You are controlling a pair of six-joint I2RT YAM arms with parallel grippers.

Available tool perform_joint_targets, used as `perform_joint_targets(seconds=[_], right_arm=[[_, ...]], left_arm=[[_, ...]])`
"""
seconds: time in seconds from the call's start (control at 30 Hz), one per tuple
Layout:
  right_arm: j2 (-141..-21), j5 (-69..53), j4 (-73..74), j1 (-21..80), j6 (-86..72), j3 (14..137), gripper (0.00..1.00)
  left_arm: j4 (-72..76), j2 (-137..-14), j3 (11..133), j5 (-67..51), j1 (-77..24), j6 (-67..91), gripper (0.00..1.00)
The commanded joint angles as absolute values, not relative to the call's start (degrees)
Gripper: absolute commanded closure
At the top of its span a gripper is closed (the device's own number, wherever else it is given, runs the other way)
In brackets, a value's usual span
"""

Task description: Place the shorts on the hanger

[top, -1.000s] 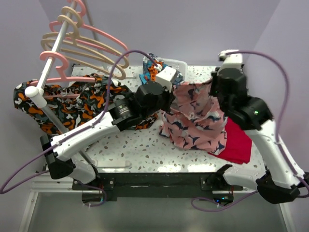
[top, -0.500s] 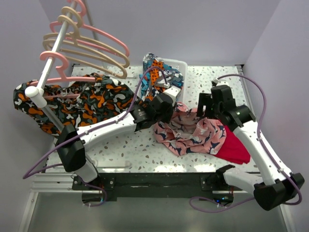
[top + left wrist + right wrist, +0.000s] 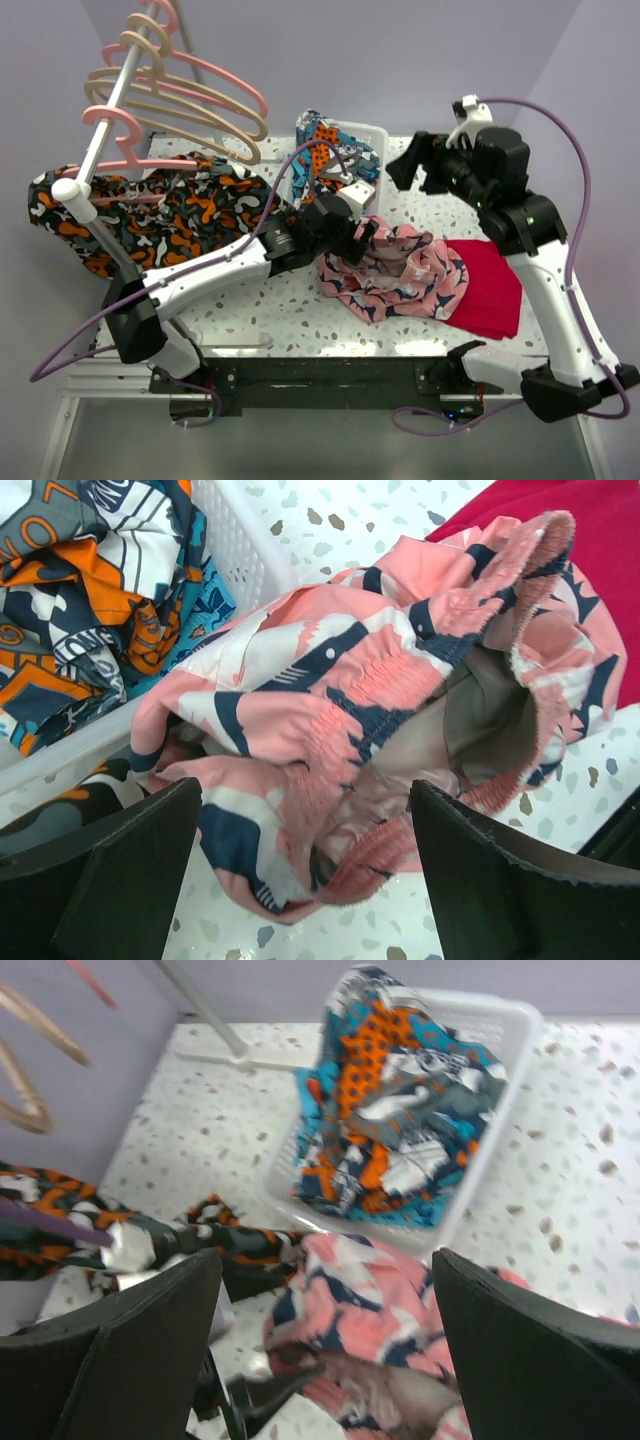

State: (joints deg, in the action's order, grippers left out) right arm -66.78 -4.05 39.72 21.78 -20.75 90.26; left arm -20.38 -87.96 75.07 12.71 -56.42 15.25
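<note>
Both spread, nothing held: left end effector [image 3: 320, 870], right end effector [image 3: 415, 165]. Shorts [image 3: 395, 270] lie crumpled on counter [image 3: 300, 310] just ahead of left end effector, well below right end effector. Long axis runs from the left one's tips rightward onto red cloth [image 3: 490, 290]. Salmon fabric, navy-white print, elastic waistband bunched and gaping upward.

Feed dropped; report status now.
Left claw open, right claw open, both empty. Salmon-pink leaf-print fabric shorts crumpled, touching plain red cloth. Tan plastic hanger hangs bare.

Robot lab booth, plain walls [image 3: 400, 60], speckled tbl [image 3: 300, 310]
</note>
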Motion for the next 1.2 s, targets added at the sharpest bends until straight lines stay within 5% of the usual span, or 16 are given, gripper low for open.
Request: perform_joint_targets(seconds=[0.0, 0.37, 0.77, 1.17], right_arm=[[-74.51, -14.58, 32.00, 21.80, -17.32, 101.83, 0.15], [-93.77, -36.64, 17.93, 22.76, -19.24, 120.84, 0.28], [-106.07, -28.66, 22.41, 38.58, -10.02, 131.31, 0.35], [-113.20, -24.61, 23.82, 42.71, -7.56, 138.68, 0.37]], left_arm=[[-18.46, -81.92, 71.21, 12.22, -56.78, 13.79, 0.09], [-13.62, -68.92, 56.88, 6.33, -58.54, 13.18, 0.07], [-13.98, -59.15, 43.44, 3.60, -59.15, 21.53, 0.27], [-15.29, -56.87, 40.69, 5.45, -59.33, 23.73, 0.30]])
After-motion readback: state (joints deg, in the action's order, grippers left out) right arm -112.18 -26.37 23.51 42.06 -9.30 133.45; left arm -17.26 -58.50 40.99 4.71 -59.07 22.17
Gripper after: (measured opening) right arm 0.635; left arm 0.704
